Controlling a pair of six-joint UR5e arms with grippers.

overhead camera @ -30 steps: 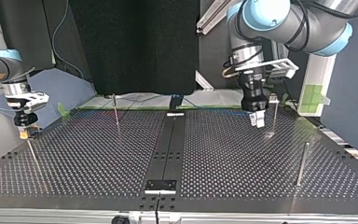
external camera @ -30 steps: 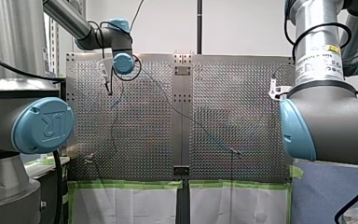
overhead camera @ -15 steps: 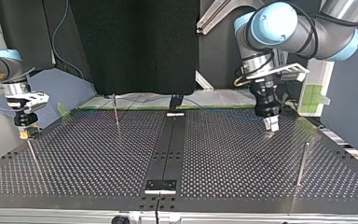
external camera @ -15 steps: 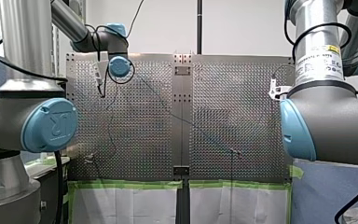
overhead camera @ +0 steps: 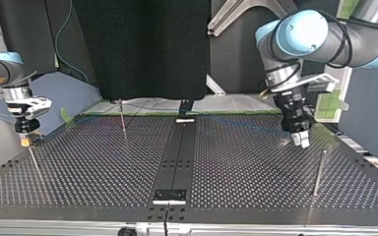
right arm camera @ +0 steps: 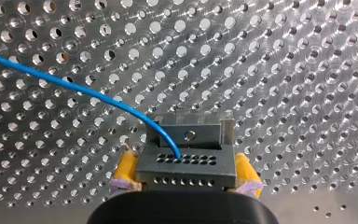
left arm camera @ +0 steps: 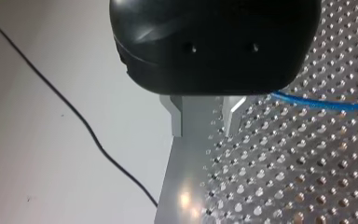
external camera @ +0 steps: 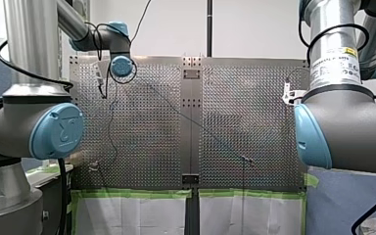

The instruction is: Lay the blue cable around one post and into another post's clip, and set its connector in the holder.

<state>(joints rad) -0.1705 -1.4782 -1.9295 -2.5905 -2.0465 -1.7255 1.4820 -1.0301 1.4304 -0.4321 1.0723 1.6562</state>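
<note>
The thin blue cable (right arm camera: pixel 70 84) leaves a grey connector (right arm camera: pixel 186 175), and my right gripper (right arm camera: pixel 184 157) is shut on that connector with its yellow pads (right arm camera: pixel 126 170). In the top view this right gripper (overhead camera: pixel 28 141) hangs low over the board's left edge, above a thin post (overhead camera: pixel 33 162). My left gripper (overhead camera: pixel 301 141) hovers just over the board at the right. Its metal fingers (left arm camera: pixel 176 116) stand apart with bare board between them. The cable (left arm camera: pixel 317 103) comes out from under the gripper body beside one finger. Across the board the cable (external camera: pixel 200 129) runs diagonally.
Thin upright posts stand on the perforated board: one far left of centre (overhead camera: pixel 122 118), one near right (overhead camera: pixel 318 172). A dark strip (overhead camera: pixel 177 152) runs down the middle, with a small block at its far end (overhead camera: pixel 185 106) and a plate at its near end (overhead camera: pixel 169 195).
My left gripper has moved toward the top view's right and nearer the camera, drawing the cable along with it. My right gripper has stayed still with the connector.
</note>
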